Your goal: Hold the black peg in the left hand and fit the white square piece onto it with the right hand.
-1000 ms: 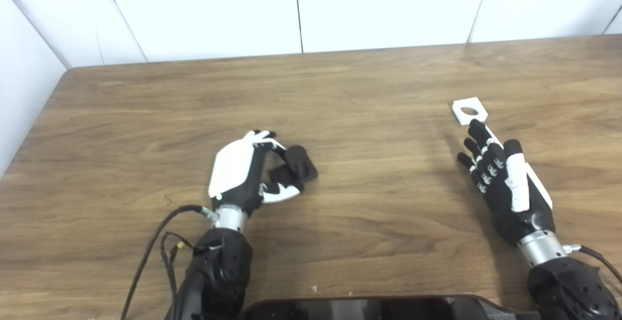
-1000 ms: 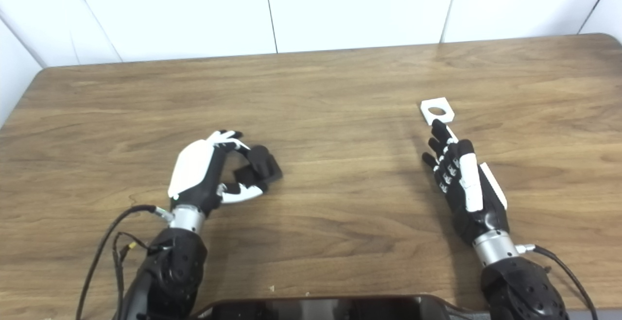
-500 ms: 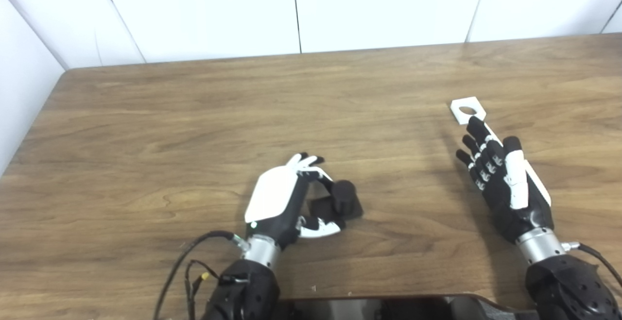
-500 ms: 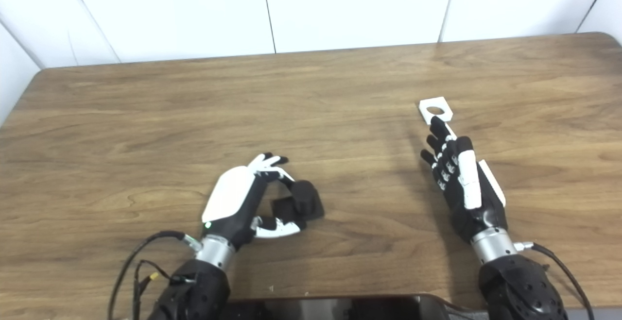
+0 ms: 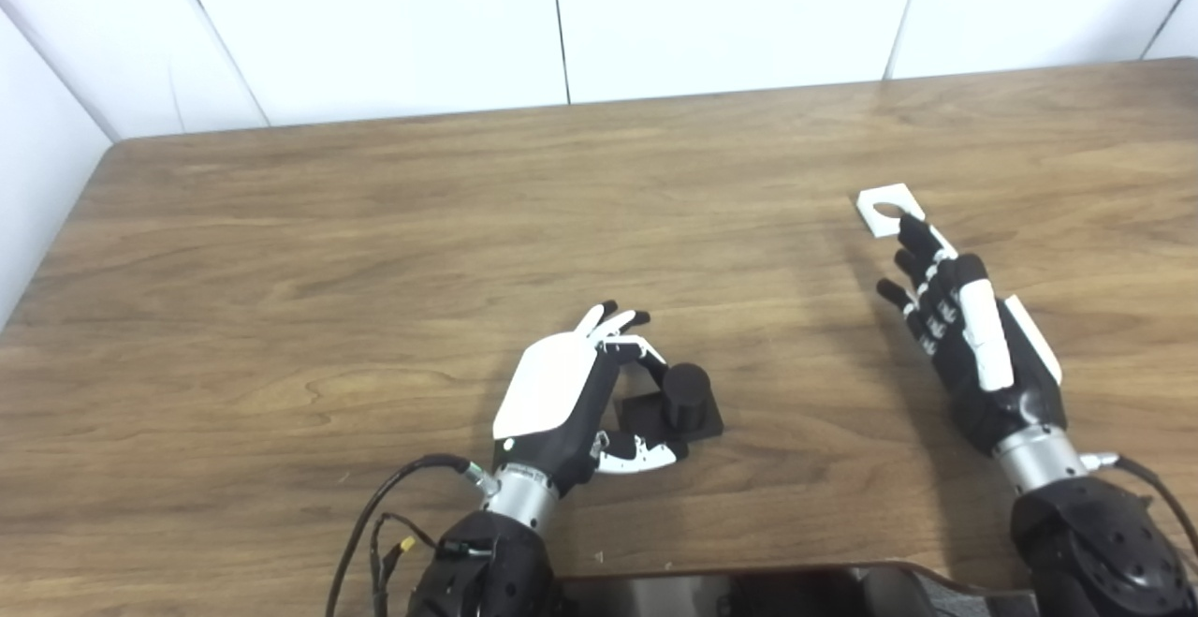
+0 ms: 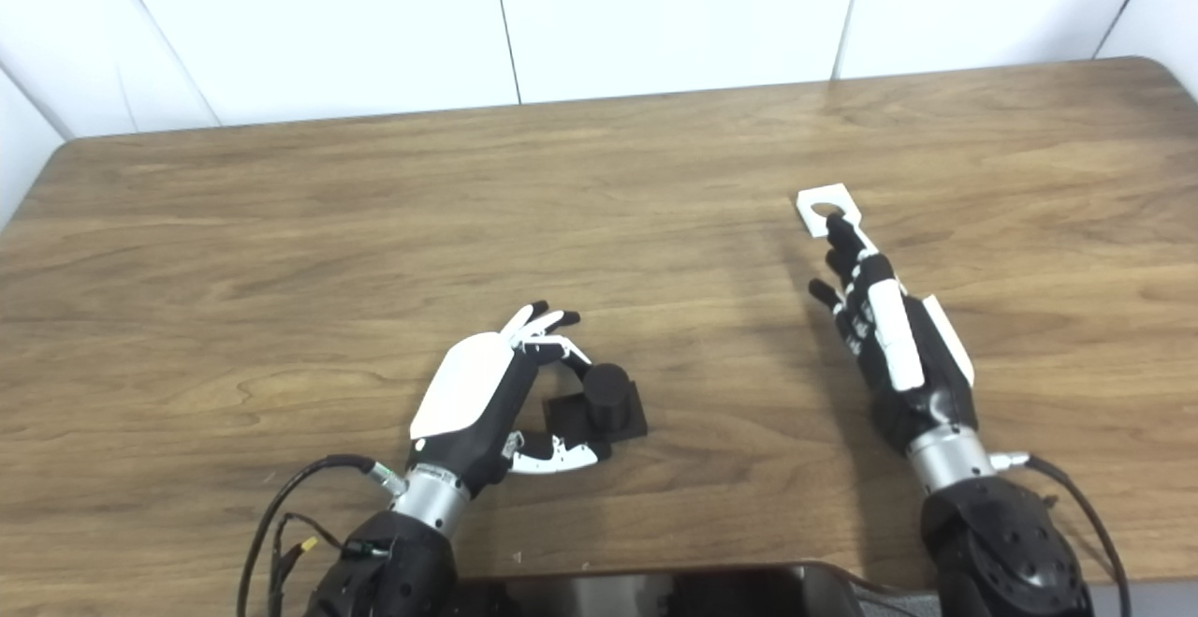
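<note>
Progress is partial: left hand [image 5: 571, 392] curls around the black peg [image 5: 683, 402] resting on the table [image 5: 374, 224], while right hand [image 5: 964, 336], fingers spread, only reaches the ungrasped white square piece [image 5: 884, 209].

white square piece [image 5: 886, 210] partly behind fingers [image 5: 915, 235]

One black peg [image 5: 686, 398], a short round cylinder standing on a square black base, is on the one brown wood-grain table [image 5: 374, 242]. One flat white square piece [image 5: 883, 211] with a round hole through it lies there too. Two black-and-white robot hands show, a left hand [image 5: 573, 392] and a right hand [image 5: 969, 344], each on its own black arm. One bundle of black cable [image 5: 388, 514] trails beside the left wrist.
</note>
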### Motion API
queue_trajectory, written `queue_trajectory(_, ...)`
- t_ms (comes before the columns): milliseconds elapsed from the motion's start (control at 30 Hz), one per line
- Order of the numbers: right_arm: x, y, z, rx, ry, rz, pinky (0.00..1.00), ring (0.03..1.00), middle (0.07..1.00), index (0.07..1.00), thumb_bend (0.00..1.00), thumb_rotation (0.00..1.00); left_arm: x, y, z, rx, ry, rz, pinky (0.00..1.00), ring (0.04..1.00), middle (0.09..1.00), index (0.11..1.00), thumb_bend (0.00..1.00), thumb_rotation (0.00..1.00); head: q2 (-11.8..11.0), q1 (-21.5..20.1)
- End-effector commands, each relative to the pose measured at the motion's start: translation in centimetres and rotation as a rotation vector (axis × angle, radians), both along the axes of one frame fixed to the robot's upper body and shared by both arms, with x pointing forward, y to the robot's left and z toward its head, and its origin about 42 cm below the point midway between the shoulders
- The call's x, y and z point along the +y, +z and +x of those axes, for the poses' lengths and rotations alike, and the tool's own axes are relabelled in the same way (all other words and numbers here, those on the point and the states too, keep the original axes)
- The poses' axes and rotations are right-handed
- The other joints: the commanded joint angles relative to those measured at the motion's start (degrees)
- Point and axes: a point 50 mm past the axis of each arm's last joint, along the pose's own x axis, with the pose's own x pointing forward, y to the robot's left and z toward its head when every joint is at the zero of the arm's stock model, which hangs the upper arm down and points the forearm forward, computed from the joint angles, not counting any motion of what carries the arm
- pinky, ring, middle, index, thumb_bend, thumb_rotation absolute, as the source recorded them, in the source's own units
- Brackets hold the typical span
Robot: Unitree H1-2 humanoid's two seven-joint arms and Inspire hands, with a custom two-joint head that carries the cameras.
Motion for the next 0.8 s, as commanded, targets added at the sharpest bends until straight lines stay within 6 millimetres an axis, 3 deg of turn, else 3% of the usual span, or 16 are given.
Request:
queue_trajectory(0,-0.3,3.1,1.5,-0.129,0.002,-0.073,0.90,0.958,0.933,0.893,0.63,0.75,-0.3,-0.4,0.2,0.028,-0.014,-0.004,0.83,0.979,0.900,0.494,0.51,0.06,0.09,-0.12)
queue_trajectory(33,-0.4,3.7,1.9,-0.146,0.013,-0.103,0.90,0.960,0.939,0.898,0.63,0.73,-0.2,-0.4,0.2,0.029,-0.011,-0.005,0.83,0.980,0.901,0.494,0.51,0.06,0.09,-0.12)
queue_trajectory(133,-1.3,6.2,4.1,-0.204,-0.049,-0.319,0.87,0.924,0.907,0.825,0.72,0.55,-0.2,-0.3,0.3,0.025,-0.008,-0.002,0.81,0.977,0.901,0.494,0.51,0.06,0.02,-0.54)
queue_trajectory(333,-2.4,10.3,8.0,-0.267,-0.150,-0.731,0.96,0.954,0.914,0.766,0.80,0.41,-0.1,-0.4,0.4,0.030,-0.004,-0.003,0.82,0.981,0.906,0.495,0.51,0.06,-0.18,-0.93)
queue_trajectory(433,-3.2,11.3,9.8,-0.275,-0.157,-0.809,0.97,0.967,0.913,0.742,0.84,0.35,-0.1,-0.3,0.5,0.025,-0.002,-0.004,0.83,0.981,0.903,0.495,0.51,0.06,-0.37,-0.95)
queue_trajectory(767,-6.0,13.0,13.6,-0.193,-0.058,-0.973,0.96,1.000,0.937,0.749,0.88,0.30,0.2,-0.4,0.7,0.021,0.019,-0.010,0.84,0.983,0.899,0.494,0.51,0.06,-1.61,-1.96)
